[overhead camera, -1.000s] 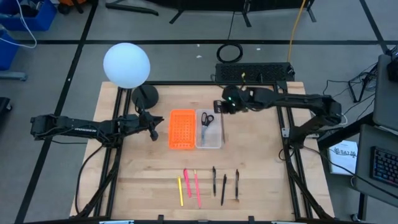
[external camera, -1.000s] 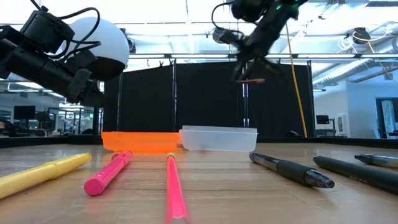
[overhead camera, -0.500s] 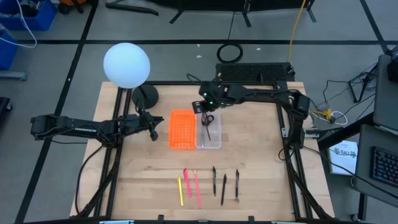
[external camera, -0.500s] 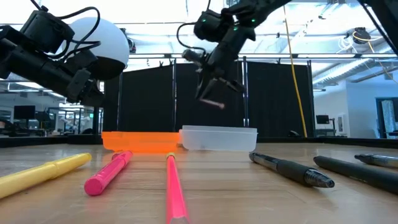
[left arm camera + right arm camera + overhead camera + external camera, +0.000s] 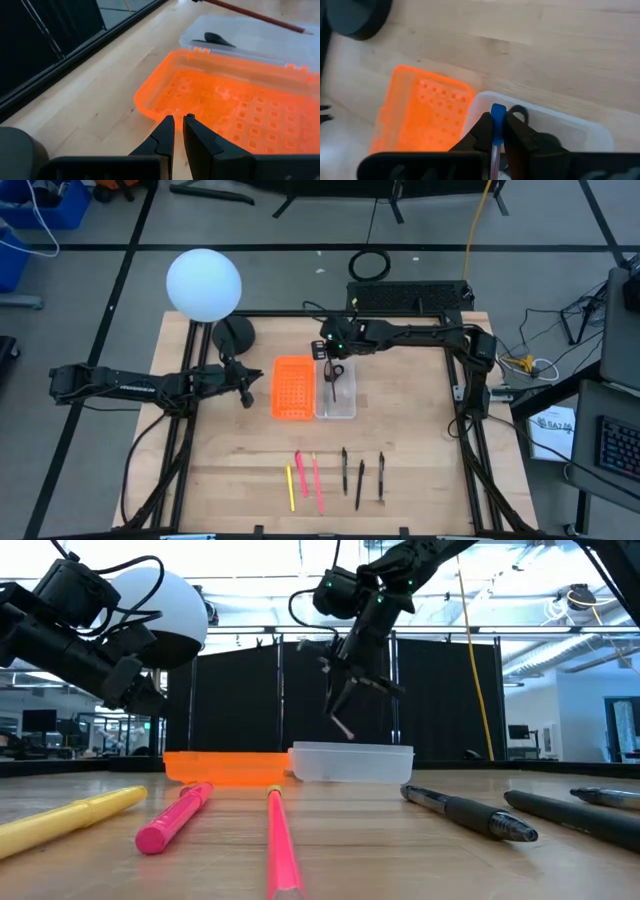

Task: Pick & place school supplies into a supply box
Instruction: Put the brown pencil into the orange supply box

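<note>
Pens and pencils are what I am moving, and one pencil (image 5: 343, 726) is now pinched between the fingers of my right gripper (image 5: 331, 361), with its blue cap (image 5: 497, 111) showing between the fingertips in the right wrist view. It hangs tilted above the far end of the supply box (image 5: 349, 408), the clear tray that sits just right of the orange tray (image 5: 292, 388) and touches it. The scissors (image 5: 213, 38) already lie in the far part of the clear box. On the near side of the table the rest wait in a row: a yellow pen (image 5: 290, 487), a pink pen (image 5: 301, 473), a pink pencil, and three dark pens (image 5: 360, 484).

To do this step well, I think I should lower the pencil until its lower tip is inside the box walls, and turn it along the long side of the box before I release. It is tilted, so if I let go too high it may bounce off the scissors or over the rim. I should also stay right of the shared wall, so that it does not fall in the orange tray.

My left gripper (image 5: 178, 131) waits above the table to the left of the orange tray, its fingers nearly together and holding nothing.
</note>
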Action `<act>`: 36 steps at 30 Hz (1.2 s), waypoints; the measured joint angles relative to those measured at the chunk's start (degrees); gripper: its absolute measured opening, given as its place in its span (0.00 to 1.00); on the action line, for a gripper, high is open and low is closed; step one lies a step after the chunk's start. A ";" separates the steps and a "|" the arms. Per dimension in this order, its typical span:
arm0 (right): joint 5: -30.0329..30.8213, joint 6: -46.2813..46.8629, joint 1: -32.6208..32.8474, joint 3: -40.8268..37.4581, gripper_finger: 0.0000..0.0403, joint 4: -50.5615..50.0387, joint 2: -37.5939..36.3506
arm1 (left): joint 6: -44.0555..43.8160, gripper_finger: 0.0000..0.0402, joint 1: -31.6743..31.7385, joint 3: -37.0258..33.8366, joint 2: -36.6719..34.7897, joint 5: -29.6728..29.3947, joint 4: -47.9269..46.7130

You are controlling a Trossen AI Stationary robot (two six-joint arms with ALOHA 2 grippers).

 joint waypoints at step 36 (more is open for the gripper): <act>1.74 2.51 2.57 -1.79 0.05 4.96 9.09 | -1.16 0.11 0.03 0.00 0.00 -0.08 1.33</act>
